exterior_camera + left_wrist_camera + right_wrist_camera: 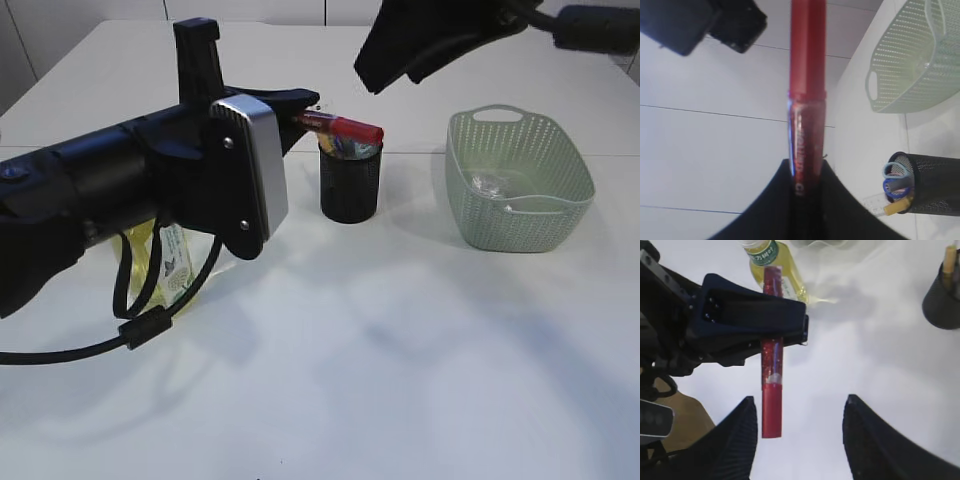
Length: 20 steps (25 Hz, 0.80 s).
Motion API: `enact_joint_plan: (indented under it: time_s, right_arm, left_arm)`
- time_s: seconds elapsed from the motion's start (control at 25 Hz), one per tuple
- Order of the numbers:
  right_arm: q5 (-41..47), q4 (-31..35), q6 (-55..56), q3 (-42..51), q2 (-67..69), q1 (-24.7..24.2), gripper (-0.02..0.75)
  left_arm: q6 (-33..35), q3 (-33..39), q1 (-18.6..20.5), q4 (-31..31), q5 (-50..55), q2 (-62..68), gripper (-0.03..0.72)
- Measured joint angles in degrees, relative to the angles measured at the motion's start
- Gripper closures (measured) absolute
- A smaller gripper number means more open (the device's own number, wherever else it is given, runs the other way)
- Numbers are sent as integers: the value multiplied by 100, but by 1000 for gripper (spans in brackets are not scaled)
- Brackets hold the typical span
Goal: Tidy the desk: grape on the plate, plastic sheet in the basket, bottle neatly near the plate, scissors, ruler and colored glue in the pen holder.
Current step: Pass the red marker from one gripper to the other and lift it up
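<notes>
Looks like a robot lab bench dressed up as an office desk. Plain white table point(400, 350) against white panelled walls, nothing homey. Just below the left gripper point(310, 108) sits a black mesh pen holder point(350, 185); right of that, under the right gripper point(385, 75), a pale green plastic basket point(520, 190).

Matte black arms, both. Left claw point(300, 105): black tapered fingers, silver rounded-rectangle plate just behind with two silver screws, black upright block above it. Black cable looped under the body behind the plate, ferrite-like bulge on it. Right claw point(797, 440): black wedge fingers, ribbed inner faces.
</notes>
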Motion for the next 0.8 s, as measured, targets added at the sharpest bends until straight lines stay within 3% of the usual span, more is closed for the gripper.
enact_joint_plan:
  time_s: [0.48, 0.8]
  right_arm:
    - [22, -1918, 869, -54, 0, 0, 301]
    - [22, -2515, 1232, -54, 0, 0, 301]
  left_arm:
    - [-1591, 0, 0, -435, 166, 0, 620]
    - [-3211, 0, 0, -1067, 194, 0, 620]
